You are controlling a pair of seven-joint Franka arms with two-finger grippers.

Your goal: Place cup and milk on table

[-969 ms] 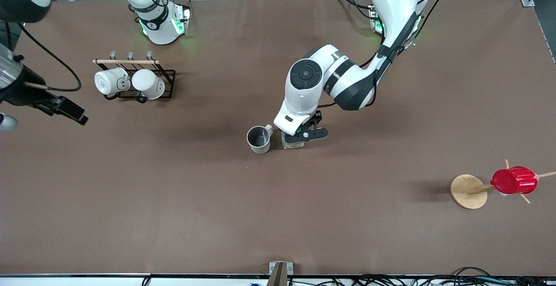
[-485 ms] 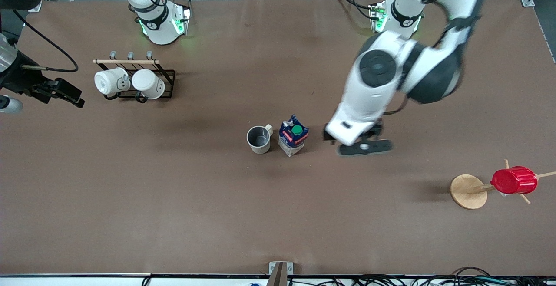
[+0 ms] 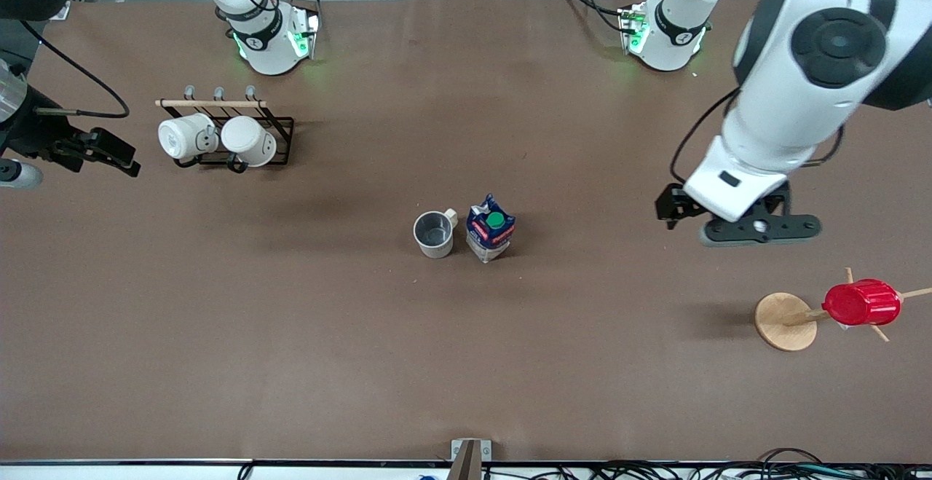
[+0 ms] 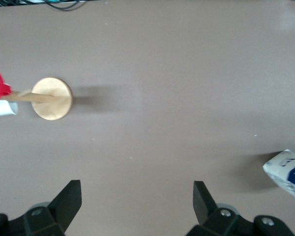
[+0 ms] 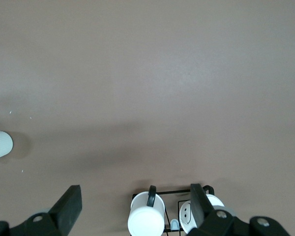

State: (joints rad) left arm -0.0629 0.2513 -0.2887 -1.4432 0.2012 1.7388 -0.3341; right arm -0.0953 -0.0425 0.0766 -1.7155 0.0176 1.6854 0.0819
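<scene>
The cup (image 3: 435,233) stands upright on the table (image 3: 291,363) near its middle, dark inside up, handle toward the milk. The milk (image 3: 491,227) stands upright right beside it, on the side toward the left arm's end; its whitish base shows in the left wrist view (image 4: 287,172). My left gripper (image 3: 760,231) is open and empty, up over bare table between the milk and the wooden stand; in its wrist view (image 4: 136,204) the jaws stand wide apart. My right gripper (image 3: 109,154) is open and empty at the right arm's end of the table, next to the mug rack (image 5: 135,209).
A black wire rack (image 3: 280,134) holds two white mugs (image 3: 188,137) (image 3: 248,140); they show in the right wrist view (image 5: 146,220). A wooden stand (image 3: 785,321) carries a red ribbed cup (image 3: 862,302) at the left arm's end, also in the left wrist view (image 4: 51,98).
My left gripper let go of the milk, rose and swung away toward the left arm's end of the table. The milk now stands free beside the cup. The right gripper shifted slightly.
</scene>
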